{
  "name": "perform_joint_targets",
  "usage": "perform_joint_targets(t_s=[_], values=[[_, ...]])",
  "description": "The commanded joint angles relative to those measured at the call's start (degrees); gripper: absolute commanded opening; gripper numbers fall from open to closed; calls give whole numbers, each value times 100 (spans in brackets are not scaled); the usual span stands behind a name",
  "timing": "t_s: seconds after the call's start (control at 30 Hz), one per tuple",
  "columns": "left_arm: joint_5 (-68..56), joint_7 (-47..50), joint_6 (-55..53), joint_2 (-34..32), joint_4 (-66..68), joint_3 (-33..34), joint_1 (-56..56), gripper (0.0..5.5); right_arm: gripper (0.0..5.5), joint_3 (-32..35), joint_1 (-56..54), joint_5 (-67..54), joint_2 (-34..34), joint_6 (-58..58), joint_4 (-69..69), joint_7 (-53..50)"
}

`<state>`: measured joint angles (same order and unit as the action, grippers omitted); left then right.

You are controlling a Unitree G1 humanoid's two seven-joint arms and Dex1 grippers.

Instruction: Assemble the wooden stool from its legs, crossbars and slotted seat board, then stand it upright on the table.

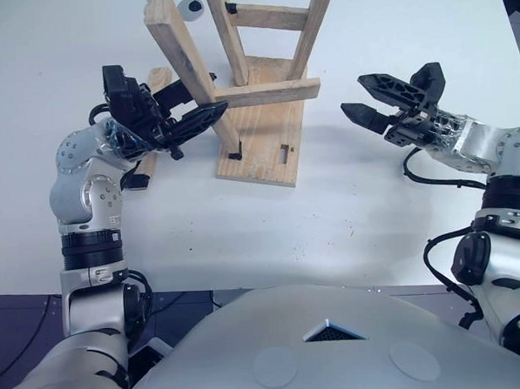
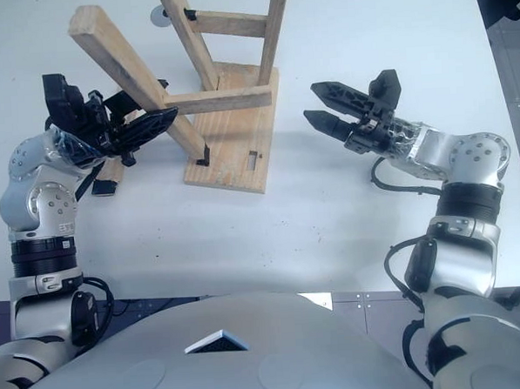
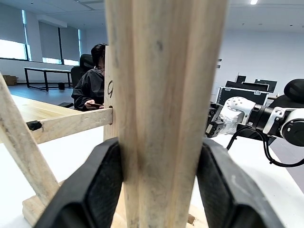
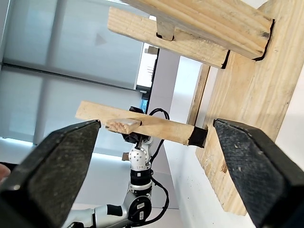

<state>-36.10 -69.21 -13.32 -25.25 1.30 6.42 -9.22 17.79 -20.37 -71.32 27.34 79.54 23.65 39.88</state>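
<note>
Left eye view showed the stool (image 1: pixel 263 92) upside down, its seat board (image 1: pixel 262 146) on the table (image 1: pixel 244 221) toward the far edge. The left gripper (image 1: pixel 205 119) clamped one leg (image 1: pixel 183 55). The right gripper (image 1: pixel 355 96) hung spread open, apart from the seat board.

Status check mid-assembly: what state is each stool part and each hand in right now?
left hand: shut on the tilted leg.
tilted leg: gripped, leaning, lower end at the seat board.
right hand: open, empty, clear of the stool.
seat board: flat on the table, one slot unfilled.
rear legs: standing up from the board, joined by a crossbar.
loose wooden piece: lying beneath the left arm, partly hidden.
</note>
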Motion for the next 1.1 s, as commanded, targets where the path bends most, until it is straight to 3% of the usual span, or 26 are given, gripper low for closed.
perform_joint_targets(t_s=[0.03, 0.5, 1.1], values=[[98, 19, 14, -159, -52, -13, -48, 214, 437, -30, 77, 180, -117, 62, -190, 63], [394, -303, 244, -329, 388, -295, 26, 213, 437, 4, 4, 578, -191, -42, -123, 254], [654, -1036, 154, -1227, 926, -875, -566, 210, 437, 156, 72, 905, -439, -262, -158, 244]])
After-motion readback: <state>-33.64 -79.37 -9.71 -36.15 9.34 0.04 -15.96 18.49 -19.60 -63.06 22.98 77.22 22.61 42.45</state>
